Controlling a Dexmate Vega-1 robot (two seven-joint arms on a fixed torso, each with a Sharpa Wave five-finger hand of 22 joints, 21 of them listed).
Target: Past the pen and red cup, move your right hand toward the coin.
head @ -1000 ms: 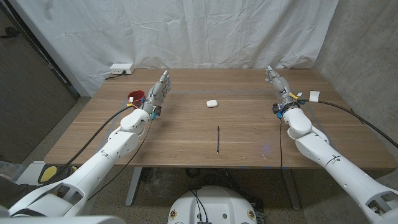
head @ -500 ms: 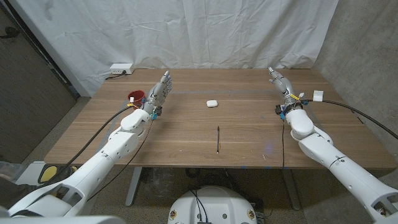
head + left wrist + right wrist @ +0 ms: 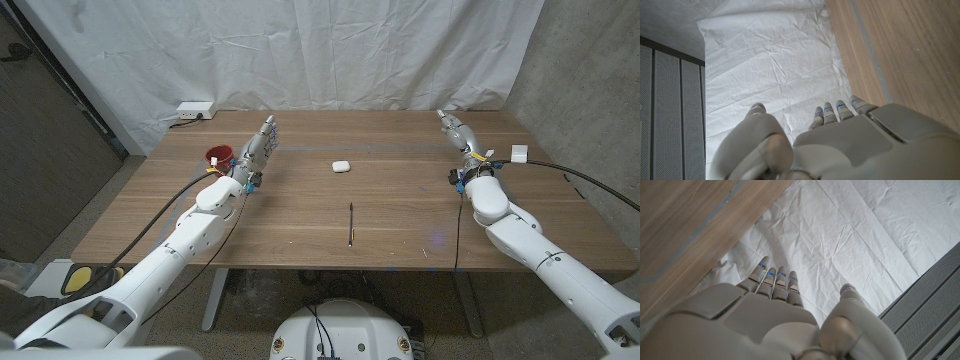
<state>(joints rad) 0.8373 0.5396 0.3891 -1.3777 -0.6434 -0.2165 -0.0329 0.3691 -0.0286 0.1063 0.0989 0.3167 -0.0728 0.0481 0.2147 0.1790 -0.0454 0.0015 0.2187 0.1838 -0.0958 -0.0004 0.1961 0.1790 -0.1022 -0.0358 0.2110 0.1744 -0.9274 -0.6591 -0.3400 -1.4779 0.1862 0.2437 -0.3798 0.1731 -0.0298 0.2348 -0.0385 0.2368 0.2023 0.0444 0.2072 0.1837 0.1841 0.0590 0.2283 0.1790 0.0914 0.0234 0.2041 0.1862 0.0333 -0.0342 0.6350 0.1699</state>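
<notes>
**Head view: both hands raised and holding nothing at the far sides of the table**

Head view shows the brown wooden table [image 3: 300, 215] with the robot's right hand [image 3: 457, 132] at the far right, fingers stretched out straight and close side by side, pointing toward the white cloth backdrop [image 3: 330, 50]; it holds nothing. In the right wrist view the same right hand [image 3: 767, 315] has its fingers extended together, the thumb set apart.

The robot's left hand [image 3: 257, 148] stands on the far left side, fingers likewise straight and pointing away, with nothing in them. The left wrist view shows this left hand [image 3: 840, 140] with fingers together and the thumb apart.

The red round cup [image 3: 219, 155] sits just left of the left hand, near the table's left edge. The thin dark pen [image 3: 351, 223] lies near the middle, toward the near edge, well apart from both hands. A small white rounded case [image 3: 340, 166] lies at the centre, farther back. A small white tag hangs on the right arm's black cable. A white power strip [image 3: 196, 109] lies beyond the far left corner. I cannot make out a coin.
</notes>
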